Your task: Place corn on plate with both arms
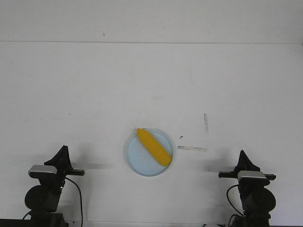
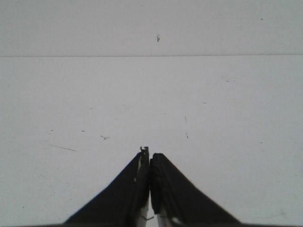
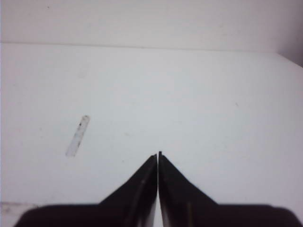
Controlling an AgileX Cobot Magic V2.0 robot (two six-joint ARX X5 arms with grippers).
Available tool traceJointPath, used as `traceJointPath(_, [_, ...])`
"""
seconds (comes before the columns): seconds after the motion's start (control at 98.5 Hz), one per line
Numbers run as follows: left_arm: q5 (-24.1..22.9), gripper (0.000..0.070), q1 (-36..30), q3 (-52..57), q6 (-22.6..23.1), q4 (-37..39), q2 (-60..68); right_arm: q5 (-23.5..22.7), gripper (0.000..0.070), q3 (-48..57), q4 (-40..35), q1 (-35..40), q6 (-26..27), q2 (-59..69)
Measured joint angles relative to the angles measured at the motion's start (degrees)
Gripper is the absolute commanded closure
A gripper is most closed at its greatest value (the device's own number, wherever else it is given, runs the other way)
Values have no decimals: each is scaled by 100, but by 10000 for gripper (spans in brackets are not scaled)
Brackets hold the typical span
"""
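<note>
Corn (image 1: 154,147) lies diagonally on the plate (image 1: 137,163), lower centre of frame, well apart from both grippers (left (image 2: 149,158), right (image 3: 158,154)), each pinched closed on nothing at the bottom corners.

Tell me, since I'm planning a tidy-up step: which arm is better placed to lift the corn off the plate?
Roughly even, slightly the left. The corn lies diagonally on the plate, its tapered end toward the left gripper. The right gripper sits a little farther off. Both have their fingers closed and empty.
</note>
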Motion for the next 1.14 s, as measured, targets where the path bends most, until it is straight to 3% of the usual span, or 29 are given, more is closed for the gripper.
traceJointPath(1.137, [2,699,0,0,0,0,0,0,687,0,74,7,2,-9])
